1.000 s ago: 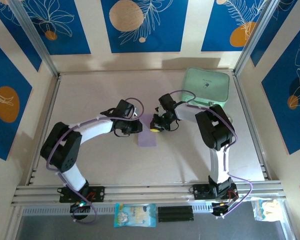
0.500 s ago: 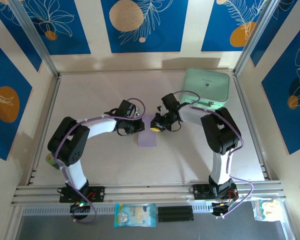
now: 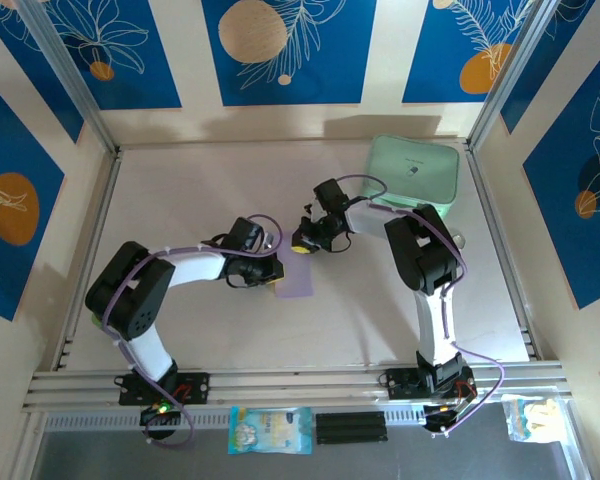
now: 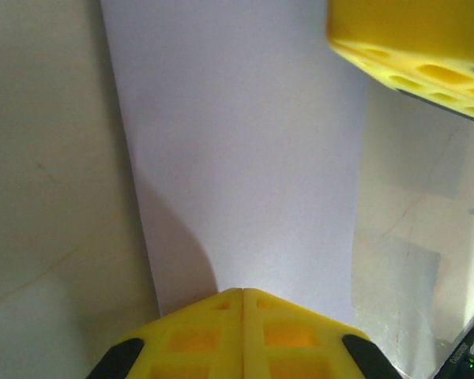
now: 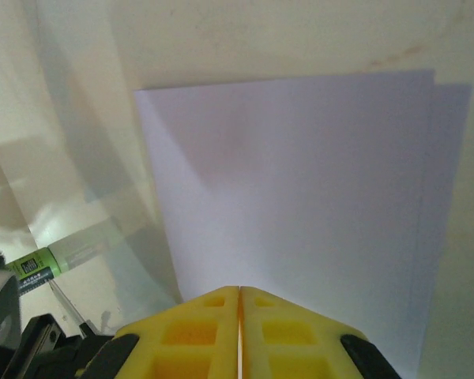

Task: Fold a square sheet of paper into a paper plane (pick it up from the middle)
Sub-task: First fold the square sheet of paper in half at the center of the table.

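Near desk centre, between both arms: sheet of paper, lying flat, apparently doubled over, judging by the offset edge seen from the right wrist. Left tool closed, tips together at the sheet's left edge, gripping nothing. Right tool closed too, tips over the far edge; contact with the paper hard to tell. Looks thin, light and limp; probably slides on the smooth desk and creases under any pinch. Best taken at the middle: pin one edge down, then nip the layer that bows up. Count: one sheet, two tools, one mint-green case at far right.
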